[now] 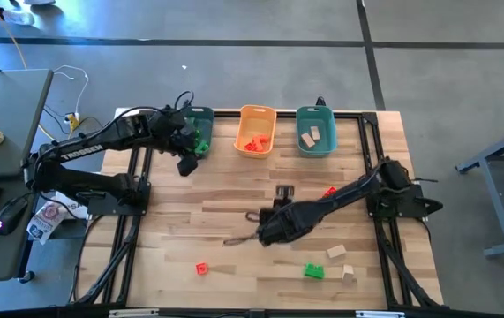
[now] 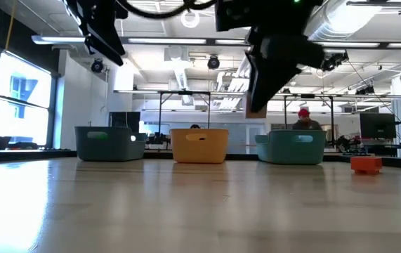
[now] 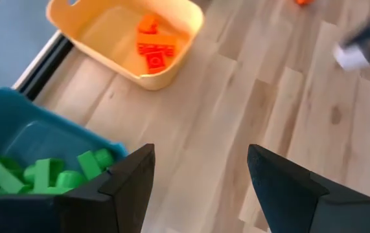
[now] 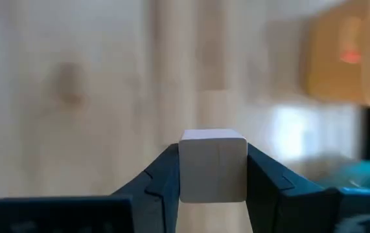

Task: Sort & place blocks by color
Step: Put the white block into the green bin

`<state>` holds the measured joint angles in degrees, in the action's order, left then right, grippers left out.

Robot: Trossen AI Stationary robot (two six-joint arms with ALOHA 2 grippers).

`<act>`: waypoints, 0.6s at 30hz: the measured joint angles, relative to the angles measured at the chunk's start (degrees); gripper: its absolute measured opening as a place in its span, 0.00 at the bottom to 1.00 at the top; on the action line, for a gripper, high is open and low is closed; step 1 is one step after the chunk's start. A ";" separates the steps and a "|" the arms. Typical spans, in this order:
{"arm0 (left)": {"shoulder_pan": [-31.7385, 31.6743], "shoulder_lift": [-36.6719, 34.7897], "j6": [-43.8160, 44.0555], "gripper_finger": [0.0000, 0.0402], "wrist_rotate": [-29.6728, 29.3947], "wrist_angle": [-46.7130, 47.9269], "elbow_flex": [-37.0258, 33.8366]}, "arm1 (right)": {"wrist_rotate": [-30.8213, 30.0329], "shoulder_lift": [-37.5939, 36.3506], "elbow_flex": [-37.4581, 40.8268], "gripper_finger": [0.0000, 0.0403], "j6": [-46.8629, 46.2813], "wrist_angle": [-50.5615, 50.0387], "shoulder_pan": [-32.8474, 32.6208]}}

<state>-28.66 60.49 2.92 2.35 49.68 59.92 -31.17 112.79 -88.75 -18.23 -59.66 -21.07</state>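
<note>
One tan block point(image 4: 213, 165) pinched in R gripper point(image 4: 213, 169) mid-table, lifted clear for carry to teal bin point(image 1: 315, 131) at 1 o'clock; L gripper point(image 3: 201, 184) open, empty, by green-block bin point(image 3: 16, 139).

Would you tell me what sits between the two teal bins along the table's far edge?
The orange bin, holding red-orange blocks, sits between the left teal bin and the right teal bin; the high view shows it.
</note>
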 joint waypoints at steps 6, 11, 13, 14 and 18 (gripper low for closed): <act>3.29 0.02 1.19 0.58 -0.71 -0.01 -0.04 | -5.51 -2.66 0.00 0.26 -5.49 -8.60 6.81; 5.17 0.02 1.42 0.58 -1.55 -0.03 -0.04 | -6.39 -3.66 0.00 0.26 -8.90 -14.22 13.94; 5.83 0.03 1.44 0.58 -1.53 -0.01 -0.04 | -6.37 -3.87 0.00 0.26 -9.33 -15.85 16.92; 6.16 0.02 1.44 0.58 -1.53 -0.03 -0.04 | -6.39 -3.93 0.00 0.26 -9.76 -16.50 18.28; 7.34 0.04 1.44 0.58 -1.54 -0.01 -0.04 | -6.36 -4.14 0.00 0.27 -10.50 -18.84 23.81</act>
<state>-21.32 60.53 4.36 0.81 49.67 59.88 -37.53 108.65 -88.75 -28.73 -78.50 2.74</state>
